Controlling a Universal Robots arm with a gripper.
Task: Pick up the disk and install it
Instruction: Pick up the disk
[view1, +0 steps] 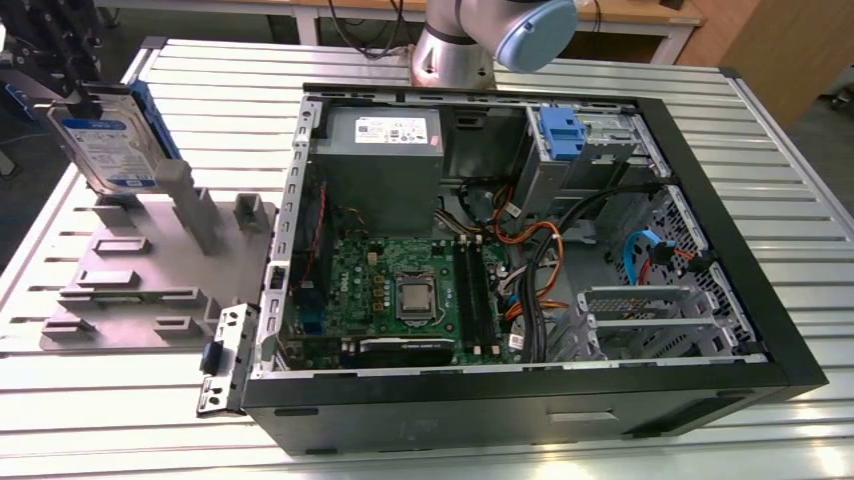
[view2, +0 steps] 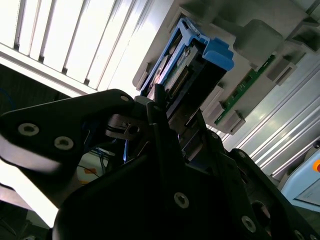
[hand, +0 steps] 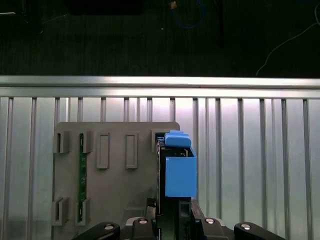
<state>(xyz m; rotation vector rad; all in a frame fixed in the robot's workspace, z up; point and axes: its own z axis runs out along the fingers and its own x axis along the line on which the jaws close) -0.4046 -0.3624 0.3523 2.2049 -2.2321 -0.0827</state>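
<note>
Flat rectangular silver-grey metal disk (hand: 180, 172), blue plastic rails; clamped upright between black gripper (hand: 174, 206) fingers (view2: 156, 107); grey slotted holder plate (hand: 115, 190) beyond fingertips.

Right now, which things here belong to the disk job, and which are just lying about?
Job: disk, pincer at it, open computer case.
Lying about: power-supply box, motherboard, memory stick on grey holder.

Readable text "DELL" on the motherboard, print on the disk (view1: 110, 145) label and power-supply sticker (view1: 387, 128) illegible
</note>
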